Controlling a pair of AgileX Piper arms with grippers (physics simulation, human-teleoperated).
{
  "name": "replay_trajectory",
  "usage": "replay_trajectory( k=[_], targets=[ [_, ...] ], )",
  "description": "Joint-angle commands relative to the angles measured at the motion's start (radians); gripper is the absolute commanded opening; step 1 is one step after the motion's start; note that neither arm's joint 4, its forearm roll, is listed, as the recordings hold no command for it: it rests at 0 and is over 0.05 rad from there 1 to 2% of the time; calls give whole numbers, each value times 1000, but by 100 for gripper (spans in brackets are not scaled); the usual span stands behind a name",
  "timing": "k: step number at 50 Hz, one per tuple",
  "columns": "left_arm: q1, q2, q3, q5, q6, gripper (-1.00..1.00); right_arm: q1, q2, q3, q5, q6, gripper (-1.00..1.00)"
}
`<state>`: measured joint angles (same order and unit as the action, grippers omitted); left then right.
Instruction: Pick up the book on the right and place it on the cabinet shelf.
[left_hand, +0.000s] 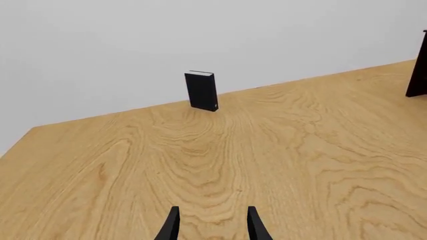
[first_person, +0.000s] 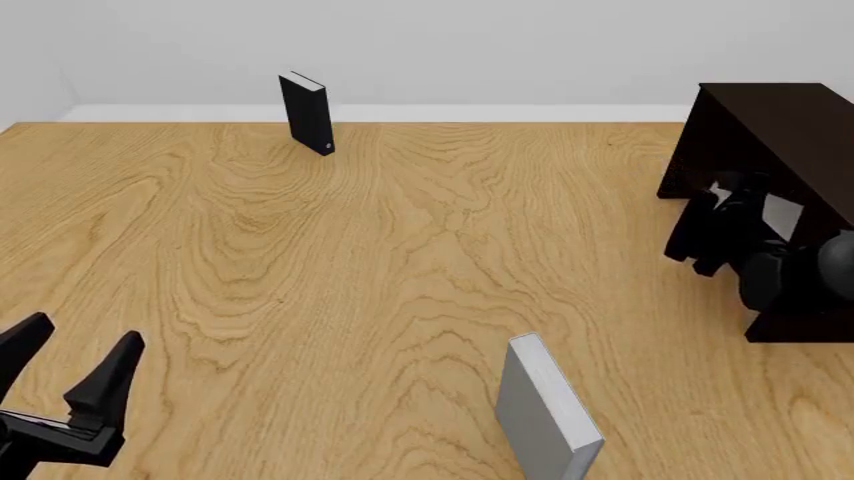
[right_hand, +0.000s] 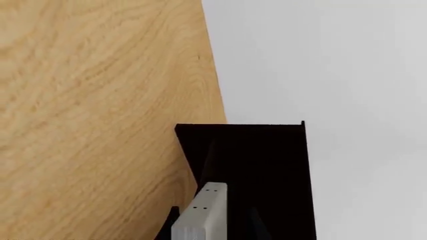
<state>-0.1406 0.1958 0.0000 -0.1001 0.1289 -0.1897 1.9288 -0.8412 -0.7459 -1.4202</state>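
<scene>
Left wrist: left gripper (left_hand: 212, 225) fingers spread apart over bare table (left_hand: 280, 160), nothing between them. Black book (left_hand: 201, 90) stands upright near far edge.

Front: left gripper (first_person: 64, 372) low at near left, jaws apart. Right gripper (first_person: 742, 215) sits at the cabinet (first_person: 781, 120) mouth, clamped on the book (first_person: 778, 214). Second grey book (first_person: 545, 410) stands near front edge.

Right wrist: book (right_hand: 201, 212) pinched between fingers, its end at the dark shelf (right_hand: 267, 165) recess.
</scene>
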Motion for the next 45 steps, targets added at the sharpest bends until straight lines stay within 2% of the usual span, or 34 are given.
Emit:
replay_trajectory(
  k=[1,30,45],
  targets=[
    [0,4,0,-8,-3,100,8,-17,2,19,21,100],
    [-3,-30,0,23,-3,100,48,20,47,-9,66,100],
    [-1,-59,0,49,4,100,57,29,73,-29,68,100]
  ],
)
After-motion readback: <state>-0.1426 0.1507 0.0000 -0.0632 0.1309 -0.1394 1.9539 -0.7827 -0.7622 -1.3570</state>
